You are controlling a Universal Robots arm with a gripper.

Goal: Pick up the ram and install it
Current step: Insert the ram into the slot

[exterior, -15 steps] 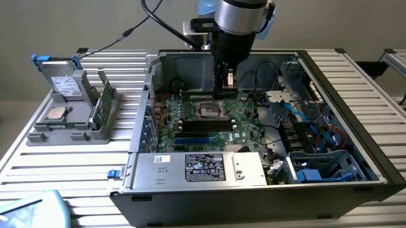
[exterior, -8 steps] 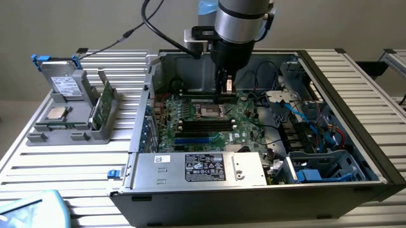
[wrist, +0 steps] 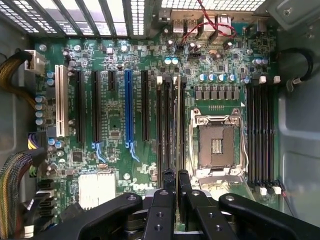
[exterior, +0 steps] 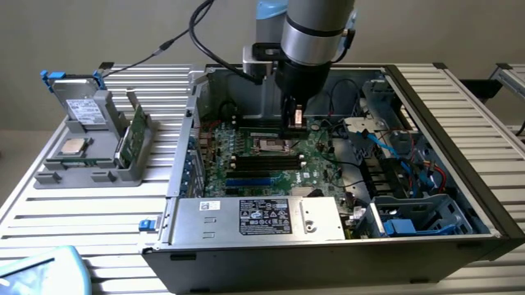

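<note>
Black gripper (wrist: 175,177) | jaws clamped on ram (wrist: 176,120), edge-on | aligned w/ mobo (wrist: 115,125) mem slots (wrist: 161,130)

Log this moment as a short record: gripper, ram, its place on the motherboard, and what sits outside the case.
gripper: shut on the ram, inside the open computer case
ram: held edge-on, running along the black memory slots beside the processor socket on the motherboard
seated in slot: cannot tell
outside the case: grey holder at the exterior view's left, carrying a green card and a silver processor chip
</note>
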